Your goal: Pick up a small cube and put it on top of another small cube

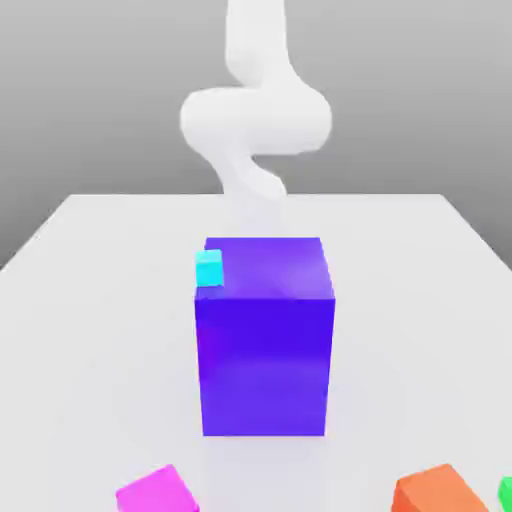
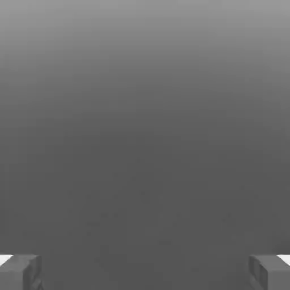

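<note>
**Stacking scene with the gripper spread wide**

A large purple block (image 1: 265, 345) stands mid-tabletop (image 1: 90, 300); a small cyan cube (image 1: 209, 268) sits at its upper corner toward the exterior view's left. Magenta (image 1: 155, 492), orange (image 1: 436, 490) and green (image 1: 506, 491) cubes lie nearer the camera. The gripper (image 2: 145, 272) holds nothing, fingertips (image 2: 20, 272) far apart.

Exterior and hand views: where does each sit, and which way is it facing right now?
Exterior view: off the arm, facing it across the white table; sees the big purple block, small cyan cube, magenta cube, orange cube and the white arm behind.
Hand view: on the hand, looking past two widely parted fingertips of the gripper at plain grey.
Shared: only the robot itself, in different parts.
</note>
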Controlling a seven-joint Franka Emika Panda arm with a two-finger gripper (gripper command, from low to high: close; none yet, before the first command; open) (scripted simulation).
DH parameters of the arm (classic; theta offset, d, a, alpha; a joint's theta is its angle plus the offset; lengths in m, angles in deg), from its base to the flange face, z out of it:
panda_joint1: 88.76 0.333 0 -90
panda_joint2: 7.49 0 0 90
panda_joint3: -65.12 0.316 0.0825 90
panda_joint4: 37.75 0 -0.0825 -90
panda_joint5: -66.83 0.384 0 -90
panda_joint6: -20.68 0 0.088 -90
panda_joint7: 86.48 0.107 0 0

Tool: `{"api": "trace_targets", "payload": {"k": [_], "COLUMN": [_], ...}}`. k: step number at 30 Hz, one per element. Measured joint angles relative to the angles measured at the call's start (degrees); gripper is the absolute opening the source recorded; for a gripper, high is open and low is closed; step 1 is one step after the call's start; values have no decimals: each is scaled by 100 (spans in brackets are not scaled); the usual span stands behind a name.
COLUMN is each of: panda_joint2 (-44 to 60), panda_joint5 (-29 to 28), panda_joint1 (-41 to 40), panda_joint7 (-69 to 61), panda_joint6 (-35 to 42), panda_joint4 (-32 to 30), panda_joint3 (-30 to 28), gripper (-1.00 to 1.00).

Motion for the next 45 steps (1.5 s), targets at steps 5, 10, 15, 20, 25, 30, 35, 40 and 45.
{"api": "trace_targets", "payload": {"k": [5,10,15,20,25,30,35,40,45], "panda_joint2": [1072,2122,3172,4180,5094,5889,6855,6853,6341], "panda_joint5": [413,879,1324,1591,1539,1136,1455,1457,1158], "panda_joint1": [444,745,867,811,679,593,283,280,444], "panda_joint7": [-996,-2006,-3001,-3871,-4523,-4933,-5307,-5309,-5099], "panda_joint6": [-217,-419,-618,-848,-1145,-1496,-2220,-2199,-1808], "panda_joint4": [37,76,115,145,153,141,292,294,195], "panda_joint3": [-593,-1050,-1318,-1397,-1406,-1515,-1162,-1161,-1381], "gripper": [0,0,0,0,0,0,-100,-100,-100]}}
